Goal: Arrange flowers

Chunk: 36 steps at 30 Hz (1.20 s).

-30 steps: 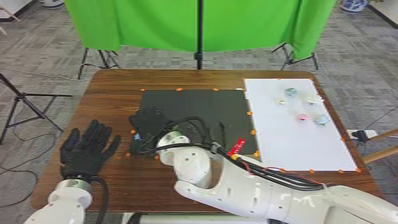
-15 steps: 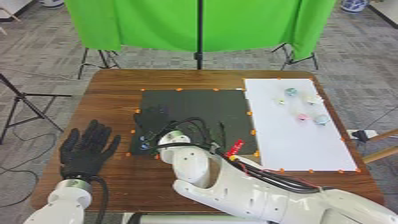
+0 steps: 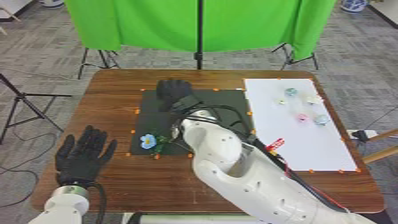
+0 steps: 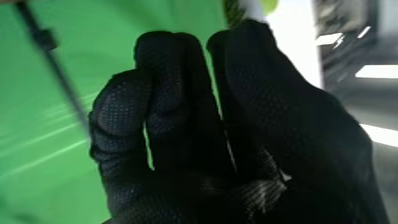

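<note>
Flower, blue, lies near-left on the mat; your right hand, fingers half open, hangs over its far edge. For the pink bloom, approach from above, pinch low, spare petals.

"Where does the head view look from?"
"High above the near side of the brown table, facing forward and down, far enough back to take in the tabletop and the green cloth beyond it."
"And the right wrist view?"
"From that arm's wrist, very close to the right hand, facing along its fingers toward the cloth."
"What do they share?"
"That hand, the cloth, and the dark pole before it."
</note>
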Motion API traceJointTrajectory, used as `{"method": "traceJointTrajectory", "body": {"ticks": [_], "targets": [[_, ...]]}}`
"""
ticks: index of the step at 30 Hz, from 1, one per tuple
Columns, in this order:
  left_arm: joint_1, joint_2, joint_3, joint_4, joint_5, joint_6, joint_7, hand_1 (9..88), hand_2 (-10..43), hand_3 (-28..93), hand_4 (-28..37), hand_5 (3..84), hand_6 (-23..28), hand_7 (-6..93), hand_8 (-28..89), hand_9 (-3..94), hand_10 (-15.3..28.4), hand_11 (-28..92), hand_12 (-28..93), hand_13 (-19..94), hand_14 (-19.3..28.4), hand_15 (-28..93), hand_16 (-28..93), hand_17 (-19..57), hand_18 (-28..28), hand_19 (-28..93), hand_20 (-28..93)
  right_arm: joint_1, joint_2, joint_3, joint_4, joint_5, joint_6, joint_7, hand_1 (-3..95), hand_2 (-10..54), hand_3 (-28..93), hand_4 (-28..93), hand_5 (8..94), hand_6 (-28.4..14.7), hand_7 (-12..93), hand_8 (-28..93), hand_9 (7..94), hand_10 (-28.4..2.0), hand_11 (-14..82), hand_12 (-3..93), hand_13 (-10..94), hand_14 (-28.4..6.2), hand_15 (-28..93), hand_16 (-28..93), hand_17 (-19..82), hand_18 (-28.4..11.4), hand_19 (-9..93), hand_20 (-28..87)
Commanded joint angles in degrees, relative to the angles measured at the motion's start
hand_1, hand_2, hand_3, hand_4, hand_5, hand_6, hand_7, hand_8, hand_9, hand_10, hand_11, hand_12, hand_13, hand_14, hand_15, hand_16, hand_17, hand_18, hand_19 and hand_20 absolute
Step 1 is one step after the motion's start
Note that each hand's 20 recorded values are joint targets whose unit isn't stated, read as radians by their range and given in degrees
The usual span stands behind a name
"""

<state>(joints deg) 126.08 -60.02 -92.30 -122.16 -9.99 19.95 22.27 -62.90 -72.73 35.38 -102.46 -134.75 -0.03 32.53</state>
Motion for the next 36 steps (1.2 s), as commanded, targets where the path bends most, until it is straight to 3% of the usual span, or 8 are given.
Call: {"method": "traceJointTrajectory", "body": {"ticks": [1, 17, 20, 24, 26, 28, 31, 36], "targets": [[1.5, -0.52, -0.13, -0.18, 0.08, 0.10, 0.77, 27.7, 17.7, 75, -28.3, 48.0, 6.8, 31.6, -14, 44.4, 15.4, 36, 15, 32, 15.1, 54, -5, -4.4, 15.5, 42, 22, -4.4, 18.6, 14.6, 0.1, -1.9, 6.0, 8.1, 58.6, -9.5, 69, -27, 63.2, -5.2, 22, 0, 65.3, -18.0, 22.7, 28.2, 59, -11.5, 53, 35, 35, -24.2, 85, 29], [1.0, -0.56, -0.75, -0.07, -0.67, 1.33, 1.05, 27.6, 17.7, 75, -28.3, 48.0, 6.8, 31.9, -15, 44.4, 15.4, 36, 15, 32, 15.1, 54, -5, -4.3, 15.6, 42, 22, -22.2, 26.9, 34.3, 0.4, 5.5, -8.9, 14.9, 47.2, -9.5, 76, -24, 57.9, -5.5, 20, -11, 54.2, -20.3, 16.5, 18.4, 49, -17.4, 49, 17, 31, -24.1, 77, 24], [0.7, -0.59, -0.78, -0.70, -2.00, 5.16, 0.92, 27.6, 17.7, 75, -28.3, 47.9, 6.8, 32.0, -15, 44.3, 15.4, 36, 15, 32, 15.1, 54, -5, -4.3, 15.5, 42, 22, -21.0, 26.1, 32.9, 1.3, 5.1, -9.7, 15.0, 52.1, -9.5, 78, -27, 57.3, -4.8, 20, -11, 51.3, -18.6, 13.5, 16.7, 49, -16.7, 46, 16, 30, -23.9, 76, 23], [1.0, -0.81, -0.86, -1.23, -3.42, 7.28, 1.84, 27.7, 17.7, 75, -28.3, 47.9, 6.9, 32.4, -15, 44.1, 15.4, 37, 15, 32, 15.2, 54, -5, -3.9, 15.4, 43, 22, -19.7, 25.1, 31.6, 1.9, 4.9, -9.7, 14.2, 55.5, -9.5, 78, -28, 55.1, -4.3, 19, -11, 46.9, -17.6, 10.9, 15.1, 48, -15.7, 43, 15, 30, -23.9, 76, 22], [0.4, -0.90, -0.80, -1.84, -5.45, 11.64, 2.67, 27.7, 17.7, 75, -28.3, 48.3, 7.2, 33.5, -15, 44.6, 15.4, 38, 15, 33, 15.6, 55, -5, -3.5, 15.4, 43, 23, -19.2, 25.0, 30.9, 2.4, 4.8, -8.4, 14.0, 54.7, -9.5, 79, -28, 53.3, -4.5, 19, -12, 45.2, -17.6, 10.1, 14.5, 48, -15.7, 42, 14, 31, -23.7, 76, 22], [-0.7, -1.09, -0.59, -2.68, -8.54, 19.05, 3.76, 27.8, 17.8, 76, -28.3, 49.7, 7.3, 35.5, -15, 46.2, 15.6, 39, 15, 34, 16.1, 57, -6, -2.9, 15.6, 44, 23, -18.5, 24.7, 30.0, 3.4, 4.5, -7.4, 13.6, 54.0, -9.5, 78, -28, 52.4, -4.6, 19, -12, 44.6, -17.7, 9.9, 14.0, 48, -15.6, 42, 14, 31, -23.4, 77, 22], [-0.1, -1.52, -0.48, -2.55, -9.74, 17.25, 3.06, 28.1, 17.8, 77, -28.3, 51.8, 7.1, 38.1, -16, 48.8, 15.6, 41, 15, 36, 16.7, 58, -7, -2.0, 15.9, 46, 23, -18.2, 24.4, 29.9, 3.7, 5.2, -7.7, 14.3, 54.1, -9.5, 74, -28, 55.1, -4.0, 19, -12, 50.4, -16.6, 11.3, 13.7, 53, -14.3, 41, 14, 33, -22.6, 78, 23], [-0.2, -1.48, -0.47, -2.56, -9.72, 18.27, 3.52, 28.2, 17.9, 76, -28.3, 52.0, 7.1, 39.0, -17, 49.2, 15.6, 42, 15, 37, 16.8, 59, -7, -2.1, 16.0, 47, 23, -19.1, 24.5, 29.2, 3.8, 3.8, -4.4, 14.3, 63.2, -9.5, 58, -28, 67.1, -2.0, 27, 3, 69.5, -13.8, 15.2, 23.3, 62, -9.8, 39, 31, 34, -21.9, 80, 28]]}}
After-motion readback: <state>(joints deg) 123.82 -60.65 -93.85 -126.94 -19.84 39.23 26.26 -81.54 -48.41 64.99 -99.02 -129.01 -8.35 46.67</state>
